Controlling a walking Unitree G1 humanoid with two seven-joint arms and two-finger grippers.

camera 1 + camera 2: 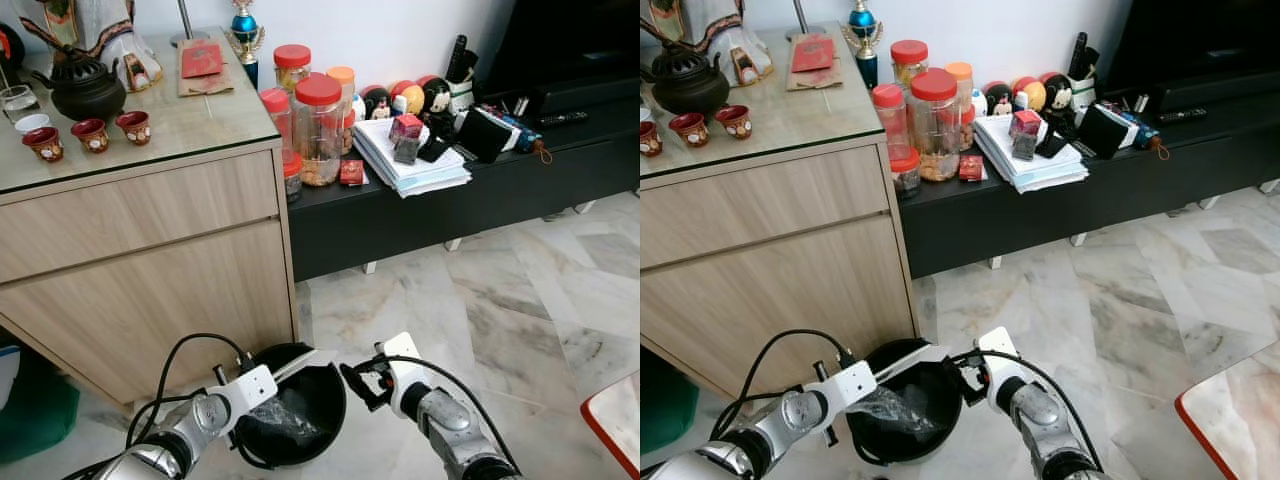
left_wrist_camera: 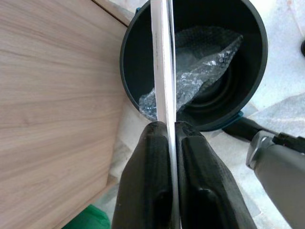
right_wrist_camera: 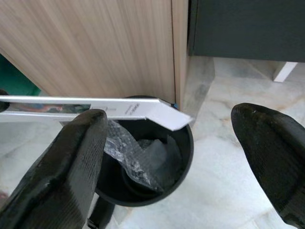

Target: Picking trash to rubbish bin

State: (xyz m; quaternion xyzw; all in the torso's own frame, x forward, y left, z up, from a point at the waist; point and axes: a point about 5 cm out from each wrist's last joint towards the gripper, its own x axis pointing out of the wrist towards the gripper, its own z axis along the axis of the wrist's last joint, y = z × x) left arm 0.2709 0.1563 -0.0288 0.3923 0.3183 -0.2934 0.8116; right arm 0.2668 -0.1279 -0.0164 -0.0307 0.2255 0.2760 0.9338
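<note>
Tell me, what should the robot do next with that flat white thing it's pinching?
Probably open the left gripper and let go. Its fingers are shut on the flat white card, which already lies across the black bin holding bubble wrap, so it should drop inside. The right gripper is open nearby.

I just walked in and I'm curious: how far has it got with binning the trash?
Done: a piece of bubble wrap already lies inside the black bin. In hand: the left gripper is shut on a flat white card, holding it over the bin's mouth. The right gripper is open beside the bin. Left: letting the card drop in.
</note>
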